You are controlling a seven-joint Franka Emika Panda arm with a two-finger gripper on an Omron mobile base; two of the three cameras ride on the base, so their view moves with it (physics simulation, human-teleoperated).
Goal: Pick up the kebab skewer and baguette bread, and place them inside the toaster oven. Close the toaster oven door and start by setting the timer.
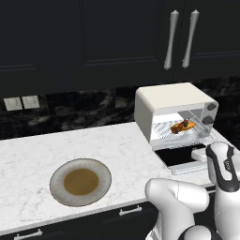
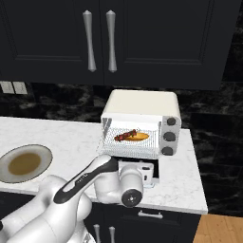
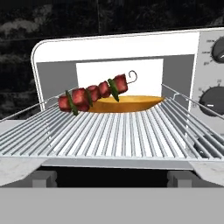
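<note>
From behind the arm's left shoulder, the toaster oven (image 1: 176,112) sits at the far right of the white counter (image 1: 33,157), its toaster oven door (image 1: 180,156) dropped flat toward the robot. On the wire rack (image 1: 199,133) inside lie the kebab skewer (image 1: 178,127) and the baguette bread (image 1: 188,124), close together. The brown-centred plate (image 1: 80,182) nearer the front edge holds nothing. The arm's forearm crosses low in front of the door, and I reckon a careless upward sweep could knock the door rather than lift it by its handle.

From the right side, both foods show through the oven mouth, the skewer (image 2: 125,136) to the left and the bread (image 2: 138,137) beside it, with three dark knobs (image 2: 170,136) stacked at the right. The wrist hangs just before the lowered door, hiding most of it; I cannot see the fingers here.

Along the hand's own line of sight, the rack (image 3: 118,135) stretches forward with the skewer (image 3: 94,94) resting against the bread (image 3: 124,104) toward the back. The pincer's tips show at the bottom, and by every sign the jaws stand wide and carry nothing. The rack seems pulled forward; if so, swinging the door up might jam on it or jolt the skewer off the loaf. Groping for the timer could turn the wrong knob
</note>
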